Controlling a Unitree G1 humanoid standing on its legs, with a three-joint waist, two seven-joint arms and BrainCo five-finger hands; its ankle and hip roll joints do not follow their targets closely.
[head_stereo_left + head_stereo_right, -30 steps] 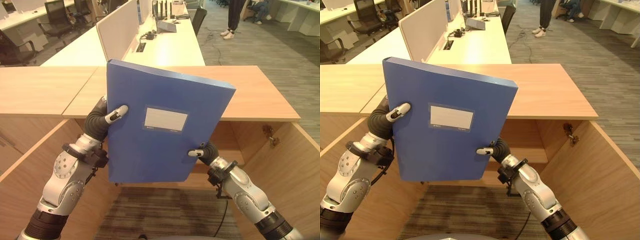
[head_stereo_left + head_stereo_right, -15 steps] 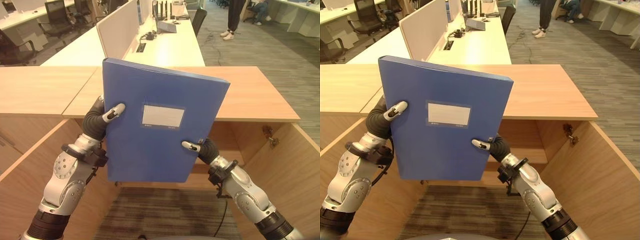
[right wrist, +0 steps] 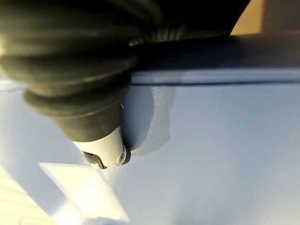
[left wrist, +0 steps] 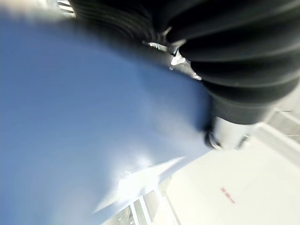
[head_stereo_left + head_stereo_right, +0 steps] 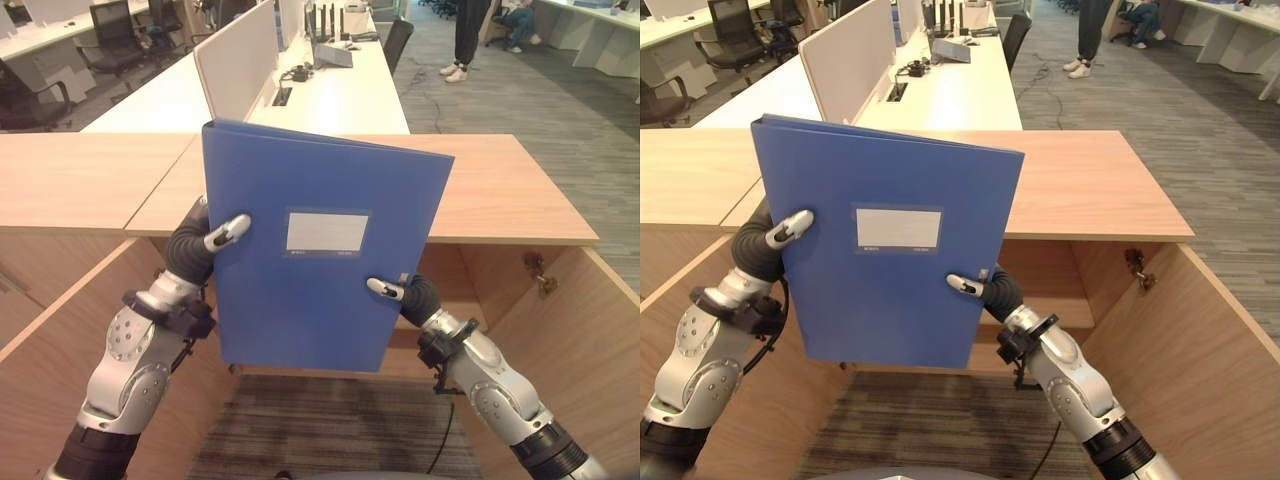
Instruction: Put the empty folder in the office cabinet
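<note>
A blue folder [image 5: 310, 270] with a white label stands upright in front of me, held between both hands above the open cabinet [image 5: 470, 280]. My left hand [image 5: 200, 245] grips its left edge, thumb pressed on the front cover. My right hand [image 5: 410, 295] pinches the lower right edge, thumb on the cover too. In the right wrist view the thumb [image 3: 105, 150] lies on the blue folder [image 3: 211, 154]. The left wrist view has the blue folder [image 4: 70, 122] against the hand. The fingers behind the folder are hidden.
The cabinet's wooden top [image 5: 520, 200] runs across behind the folder, with door panels [image 5: 590, 340] swung open at both sides. Beyond it are white desks [image 5: 340, 90] with a divider, office chairs [image 5: 110, 35], and a person's legs [image 5: 465, 40] far off on the carpet.
The folder has turned to a slightly smaller tilt along its top edge, which still slopes down to the right. My right thumb has moved up and left along the cover. The left hand has stayed about where it was.
</note>
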